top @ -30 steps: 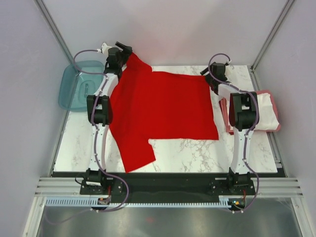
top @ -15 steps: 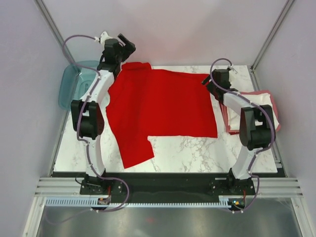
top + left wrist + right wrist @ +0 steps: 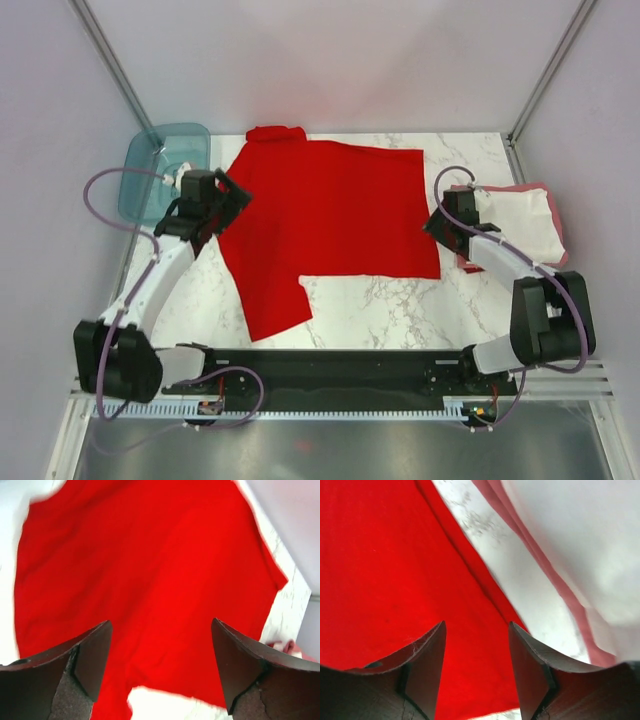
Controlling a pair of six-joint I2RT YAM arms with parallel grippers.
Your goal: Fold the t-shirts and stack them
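Observation:
A bright red t-shirt point(image 3: 330, 210) lies spread flat on the marble table point(image 3: 400, 300), one sleeve reaching toward the near edge. My left gripper point(image 3: 235, 195) hovers over its left edge, open, with only red cloth point(image 3: 150, 555) showing below the wide gap point(image 3: 161, 622). My right gripper point(image 3: 435, 222) hangs over the shirt's right edge, open and holding nothing point(image 3: 477, 624), the red cloth point(image 3: 380, 570) beneath it. At the right a folded white t-shirt point(image 3: 515, 222) point(image 3: 580, 540) rests on a dull pinkish-red t-shirt point(image 3: 468, 263) point(image 3: 545, 570).
A translucent teal tub point(image 3: 160, 175) sits at the table's far left corner. Grey walls and metal frame posts close in the table on three sides. Bare marble shows along the near edge in front of the red shirt.
Both arms have drawn back from the shirt's far corners toward the near side. The left gripper stayed open, and the far left sleeve now lies at the back edge. The right jaws narrowed somewhat.

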